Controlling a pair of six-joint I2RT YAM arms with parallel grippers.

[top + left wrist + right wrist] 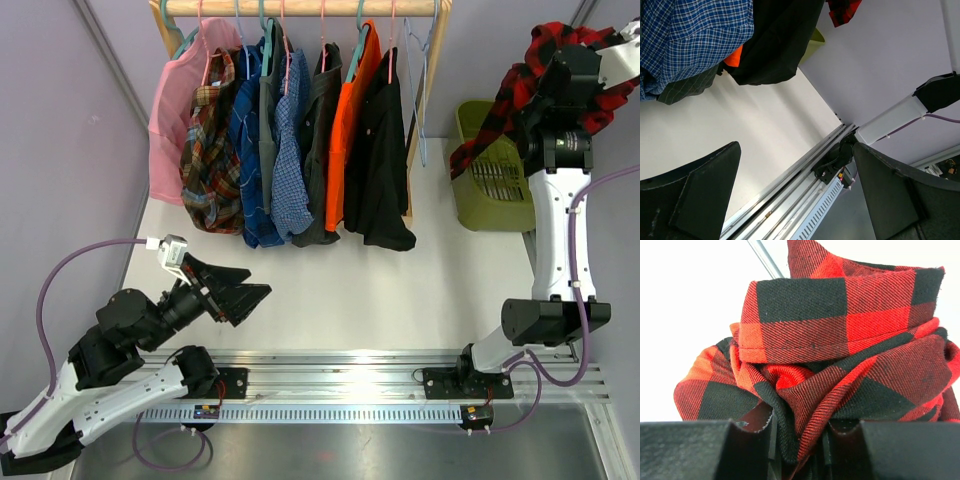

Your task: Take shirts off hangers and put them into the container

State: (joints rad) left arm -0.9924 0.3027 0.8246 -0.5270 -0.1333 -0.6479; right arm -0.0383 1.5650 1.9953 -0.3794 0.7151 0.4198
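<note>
**Plaid shirt over the bin: the release is the risky part**

The main hazard is a shirt that lands half in, half out. The right gripper [800, 445] is clamped narrow on a thick wad of the plaid shirt [505, 105], held high above the bin [480, 205] at the far right of the table [400, 290]. The rest of the cloth trails down and to the left, and its lowest fold hangs at the bin's left rim (whether inside or outside that rim cannot be told from above). If the jaws part here, that trailing weight could drag the shirt over the rim and onto the table.

A second risk is that the wad is packed tightly between the fingers, so cloth may cling to a finger when they spread and lift back out with the arm. A low pass could also knock the bin, which looks light and stands close to the table's right edge.

The right arm rises steeply from its base, forearm near level, its wrist over the bin's far right corner and partly draped in cloth. The left arm lies folded low at the near left. The left gripper [250, 287] is spread wide and holds nothing, pointing right and far across the bare table, well short of the other shirts [290, 150] hanging on the rail [300, 8].
</note>
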